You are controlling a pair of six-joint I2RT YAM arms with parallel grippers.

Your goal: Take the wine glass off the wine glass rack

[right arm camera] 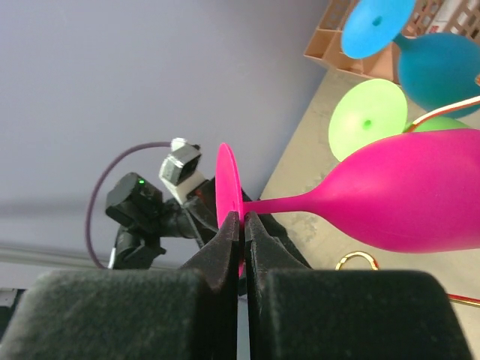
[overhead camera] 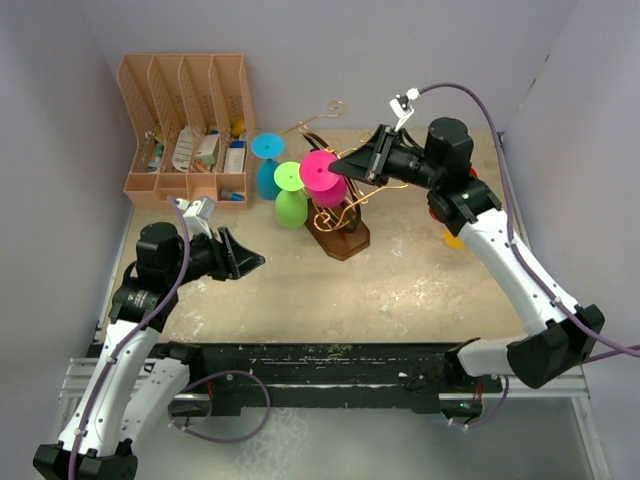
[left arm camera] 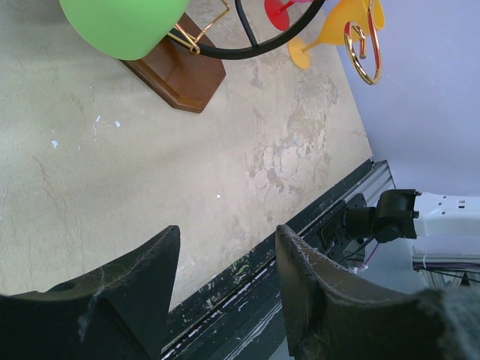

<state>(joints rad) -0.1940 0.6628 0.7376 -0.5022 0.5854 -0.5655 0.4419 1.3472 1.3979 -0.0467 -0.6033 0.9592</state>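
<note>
The gold wire rack [overhead camera: 335, 205] stands on its dark brown base [overhead camera: 340, 238] mid-table. My right gripper [overhead camera: 347, 166] is shut on the edge of the round foot [right arm camera: 229, 187] of a pink wine glass [overhead camera: 320, 172]. The glass is upside down at the rack's top, its bowl [right arm camera: 420, 195] next to a gold wire. I cannot tell whether it still rests on the wire. A green glass [overhead camera: 290, 205] and a blue glass [overhead camera: 268, 180] are by the rack's left side. My left gripper [overhead camera: 250, 262] is open and empty over the table, left of the rack base [left arm camera: 176, 71].
A tan slotted organiser [overhead camera: 190, 130] with small items stands at the back left. An orange glass [overhead camera: 455, 238] stands on the table under my right arm, and shows in the left wrist view [left arm camera: 330, 34] beside a gold ring [left arm camera: 364, 45]. Walls close in on three sides.
</note>
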